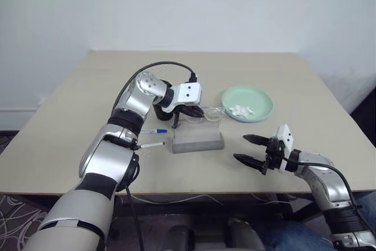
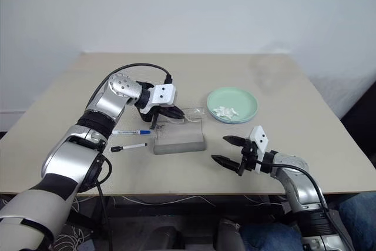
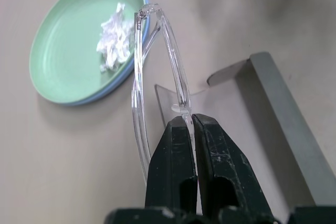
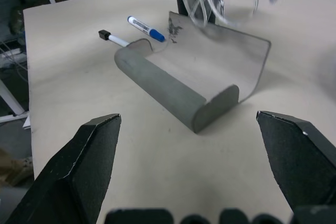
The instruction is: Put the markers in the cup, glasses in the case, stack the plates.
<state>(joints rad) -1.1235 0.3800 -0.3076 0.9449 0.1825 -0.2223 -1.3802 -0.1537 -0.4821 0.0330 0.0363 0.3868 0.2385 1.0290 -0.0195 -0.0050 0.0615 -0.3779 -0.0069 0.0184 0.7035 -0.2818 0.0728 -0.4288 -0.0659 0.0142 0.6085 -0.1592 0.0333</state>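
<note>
My left gripper [image 1: 194,111] is shut on the clear glasses [image 3: 172,61], pinching them at the frame and holding them just above the open grey case [image 1: 197,141], whose lid stands up at the far side. Two markers lie left of the case: one with a blue cap [image 1: 154,131], one with a dark tip [image 1: 151,144]. The mint green plate [image 1: 258,101] sits on top of the light blue plate [image 3: 105,94] to the right. My right gripper [image 1: 239,148] hovers open near the front edge, right of the case. The cup is partly hidden behind my left arm.
A crumpled white scrap [image 1: 241,110] lies in the green plate. The beige table [image 1: 282,74] ends at a white wall behind. A black cable [image 1: 158,66] loops over my left forearm.
</note>
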